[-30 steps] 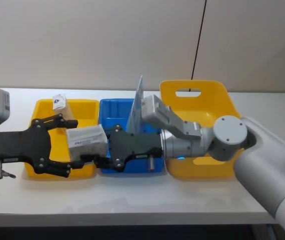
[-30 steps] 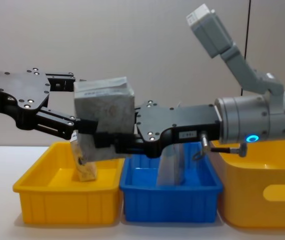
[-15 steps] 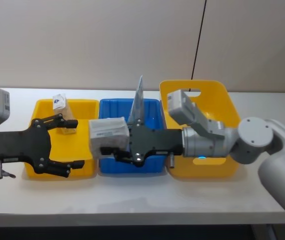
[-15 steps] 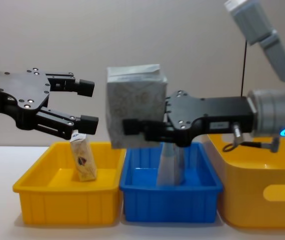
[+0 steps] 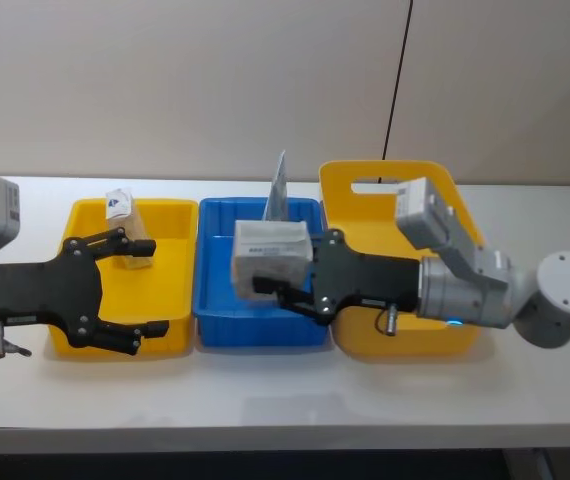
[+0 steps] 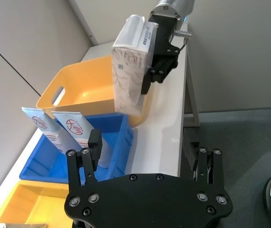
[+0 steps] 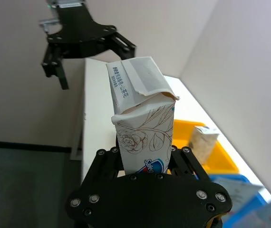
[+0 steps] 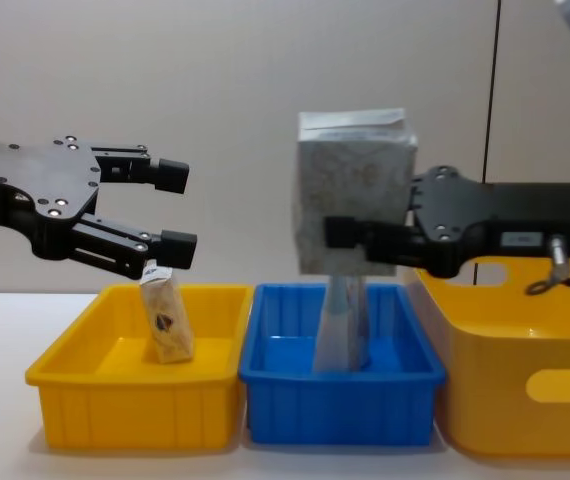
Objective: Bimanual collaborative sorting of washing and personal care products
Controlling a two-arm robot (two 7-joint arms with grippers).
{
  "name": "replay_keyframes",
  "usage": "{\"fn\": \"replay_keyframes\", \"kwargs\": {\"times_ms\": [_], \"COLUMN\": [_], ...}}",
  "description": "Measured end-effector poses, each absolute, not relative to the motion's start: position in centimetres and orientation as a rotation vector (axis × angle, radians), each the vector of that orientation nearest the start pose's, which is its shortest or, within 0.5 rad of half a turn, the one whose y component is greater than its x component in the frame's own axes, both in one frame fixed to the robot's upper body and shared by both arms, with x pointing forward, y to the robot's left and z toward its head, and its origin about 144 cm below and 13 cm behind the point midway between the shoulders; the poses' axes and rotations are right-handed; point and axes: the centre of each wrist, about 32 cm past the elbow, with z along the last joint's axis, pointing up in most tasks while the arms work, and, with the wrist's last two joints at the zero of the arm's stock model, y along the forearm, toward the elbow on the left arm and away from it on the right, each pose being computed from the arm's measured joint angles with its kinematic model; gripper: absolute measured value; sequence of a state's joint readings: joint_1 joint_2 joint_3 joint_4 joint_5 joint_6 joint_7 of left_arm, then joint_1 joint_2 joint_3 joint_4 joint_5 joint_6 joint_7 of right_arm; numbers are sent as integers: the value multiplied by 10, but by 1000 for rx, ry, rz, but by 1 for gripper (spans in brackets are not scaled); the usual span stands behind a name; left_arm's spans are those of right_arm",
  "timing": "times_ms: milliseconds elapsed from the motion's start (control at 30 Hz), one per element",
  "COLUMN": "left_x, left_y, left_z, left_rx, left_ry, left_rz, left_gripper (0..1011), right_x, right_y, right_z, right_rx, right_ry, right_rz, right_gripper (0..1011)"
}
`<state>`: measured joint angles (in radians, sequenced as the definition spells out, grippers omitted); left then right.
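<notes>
I hold the silver-grey boxy soft pack (image 8: 353,190) upright, clamped in the right gripper (image 5: 290,268). It hangs in the air over the right half of the blue plastic bin (image 8: 340,410), above its rim. Two pale blue tall tapered pouches (image 6: 73,130) stand upright toward that bin's far edge, behind the pack.

The left gripper (image 8: 177,208) hangs above the small yellow plastic bin (image 8: 135,410), fingers spread wide and holding nothing. The small tan pack with a colourful logo (image 8: 168,325) stands at that bin's far edge.

The large yellow plastic bin with a handle slot (image 8: 525,400) sits just right of the blue bin. The three bins form a row on the white table (image 5: 265,400), with open surface along its front edge. Behind stands a plain beige wall (image 5: 165,80) with a thin dark seam running down it.
</notes>
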<state>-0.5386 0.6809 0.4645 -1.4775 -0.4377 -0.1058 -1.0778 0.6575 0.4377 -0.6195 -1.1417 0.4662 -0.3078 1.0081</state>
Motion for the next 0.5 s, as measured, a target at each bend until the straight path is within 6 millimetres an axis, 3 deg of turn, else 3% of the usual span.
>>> {"fn": "replay_keyframes", "kwargs": {"times_ms": [500], "left_x": [559], "left_y": [321], "left_z": [1294], "left_rx": [242], "left_ry": [-380], "left_rz": [203], "left_gripper": [1001], "right_x": [580], "right_y": [-285], "right_z": [1222], "right_rx": [-76], "right_ry": [-357], "right_rz": [-439], "right_gripper": [357]}}
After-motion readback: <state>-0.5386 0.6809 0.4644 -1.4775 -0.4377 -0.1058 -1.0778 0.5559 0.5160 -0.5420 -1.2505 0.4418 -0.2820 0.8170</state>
